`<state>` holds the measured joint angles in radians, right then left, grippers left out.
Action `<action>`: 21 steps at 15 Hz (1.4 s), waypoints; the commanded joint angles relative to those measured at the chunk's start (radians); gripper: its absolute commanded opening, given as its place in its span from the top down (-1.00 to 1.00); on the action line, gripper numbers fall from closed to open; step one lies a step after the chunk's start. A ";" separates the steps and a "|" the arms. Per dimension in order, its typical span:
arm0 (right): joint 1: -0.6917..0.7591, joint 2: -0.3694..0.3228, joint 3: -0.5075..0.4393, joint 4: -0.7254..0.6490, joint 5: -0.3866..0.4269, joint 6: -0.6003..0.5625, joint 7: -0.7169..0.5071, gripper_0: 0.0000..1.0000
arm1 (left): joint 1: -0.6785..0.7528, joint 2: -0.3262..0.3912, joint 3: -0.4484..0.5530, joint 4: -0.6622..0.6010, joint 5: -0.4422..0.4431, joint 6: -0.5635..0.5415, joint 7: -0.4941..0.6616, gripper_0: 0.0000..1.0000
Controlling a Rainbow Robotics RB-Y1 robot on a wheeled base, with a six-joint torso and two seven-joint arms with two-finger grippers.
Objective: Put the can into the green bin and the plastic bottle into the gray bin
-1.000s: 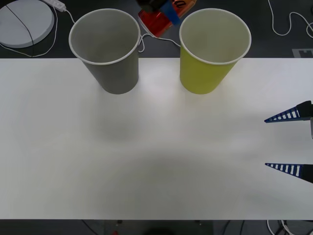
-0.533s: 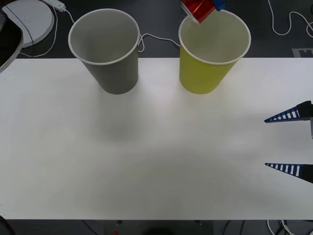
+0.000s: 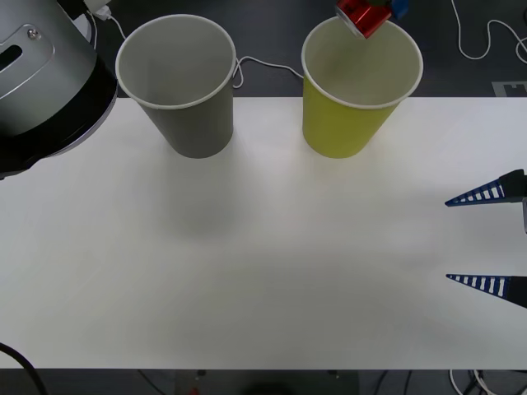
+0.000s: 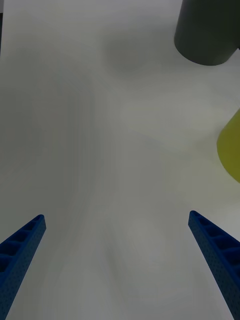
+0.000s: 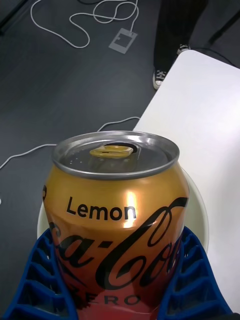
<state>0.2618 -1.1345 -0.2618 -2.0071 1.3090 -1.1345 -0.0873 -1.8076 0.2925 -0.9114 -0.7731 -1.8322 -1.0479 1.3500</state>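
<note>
Left gripper [image 5: 120, 295] holds the can [image 5: 117, 220], label bottom cut off.

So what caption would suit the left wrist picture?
Left gripper holds the can above the green bin.

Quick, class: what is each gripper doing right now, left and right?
Left gripper: closed on the can, above the green bin.
Right gripper: open, holding nothing, at the table's right edge.

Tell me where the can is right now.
The can is at the front view's top edge, held in the left gripper over the far rim of the green bin, right of the gray bin.
</note>
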 commanded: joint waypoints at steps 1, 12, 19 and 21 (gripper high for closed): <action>0.000 0.000 0.000 0.000 0.000 0.000 0.000 -1.00 | -0.001 0.000 0.000 -0.005 0.002 -0.001 0.000 1.00; 0.000 0.000 0.000 0.000 0.000 0.000 0.000 -1.00 | -0.006 0.014 0.000 -0.023 0.056 0.005 -0.009 -1.00; 0.000 0.000 0.000 0.000 0.000 0.000 0.000 -1.00 | 0.050 0.212 0.005 -0.173 0.228 -0.096 -0.127 -1.00; 0.000 0.000 0.000 0.000 0.000 0.000 0.000 -1.00 | 0.116 0.290 0.036 -0.301 0.229 -0.110 -0.126 -1.00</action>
<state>0.2618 -1.1345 -0.2618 -2.0071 1.3090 -1.1345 -0.0873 -1.7161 0.5544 -0.8908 -1.0299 -1.6025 -1.1499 1.2232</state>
